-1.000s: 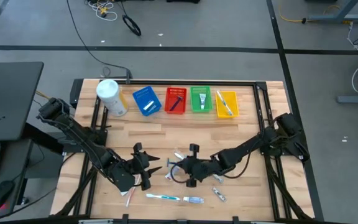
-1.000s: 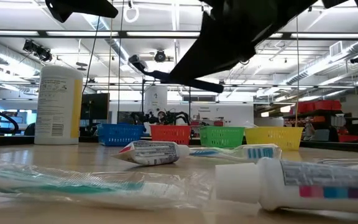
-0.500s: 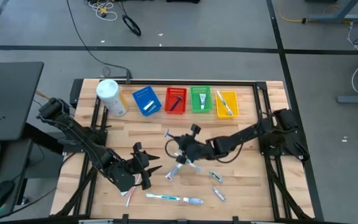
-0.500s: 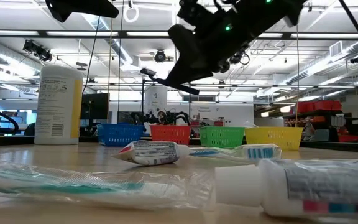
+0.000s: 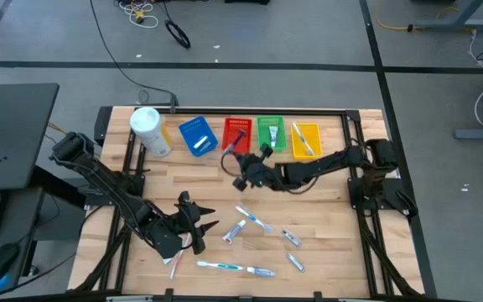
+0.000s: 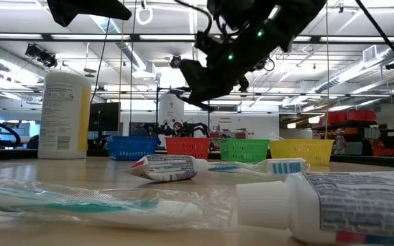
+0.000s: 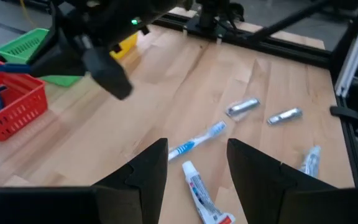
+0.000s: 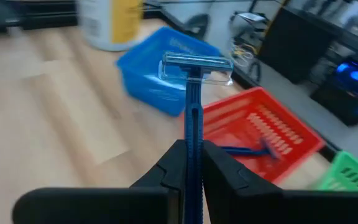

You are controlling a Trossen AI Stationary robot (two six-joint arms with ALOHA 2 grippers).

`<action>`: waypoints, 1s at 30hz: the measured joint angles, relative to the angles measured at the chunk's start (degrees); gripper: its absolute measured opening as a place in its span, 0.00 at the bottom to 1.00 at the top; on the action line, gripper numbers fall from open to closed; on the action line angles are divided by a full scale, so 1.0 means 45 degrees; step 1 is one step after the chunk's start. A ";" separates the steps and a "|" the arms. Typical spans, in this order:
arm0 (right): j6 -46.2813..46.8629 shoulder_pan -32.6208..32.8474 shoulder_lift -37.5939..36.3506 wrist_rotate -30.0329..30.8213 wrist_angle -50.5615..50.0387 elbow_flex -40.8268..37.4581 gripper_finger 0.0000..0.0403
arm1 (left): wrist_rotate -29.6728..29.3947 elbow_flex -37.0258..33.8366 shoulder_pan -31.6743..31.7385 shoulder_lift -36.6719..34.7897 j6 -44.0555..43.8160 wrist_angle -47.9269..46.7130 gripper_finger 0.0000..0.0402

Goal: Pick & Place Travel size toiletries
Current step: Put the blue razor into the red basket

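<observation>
- Your right gripper (image 8: 191,163) jaws clench a slim dark blue plastic razor (image 8: 193,99), clear-capped head upright, above the red plastic basket (image 8: 267,132).
- Your left gripper (image 7: 194,163) jaws hang released over the wooden counter (image 7: 166,93).

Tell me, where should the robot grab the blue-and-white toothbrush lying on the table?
Probably grab the toothbrush around the middle of its thin handle, coming straight down from above. It lies flat on the table, and the toothpaste tube crowds one end.
</observation>
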 joint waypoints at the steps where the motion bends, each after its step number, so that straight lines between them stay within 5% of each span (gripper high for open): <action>1: 0.0000 -0.0256 0.0000 -0.0004 0.0005 0.0000 0.10 | -0.0120 0.0000 -0.0004 0.0000 -0.0098 -0.0002 0.44; 18: 0.1174 -0.4358 0.0367 -0.3974 0.2279 0.0034 0.10 | -0.1119 0.0000 0.0000 0.0000 -0.1357 0.0019 0.44; 30: 0.0968 -0.4625 0.1433 -0.3652 0.3154 0.0010 0.10 | -0.1139 0.0005 0.0000 0.0000 -0.1148 0.0051 0.44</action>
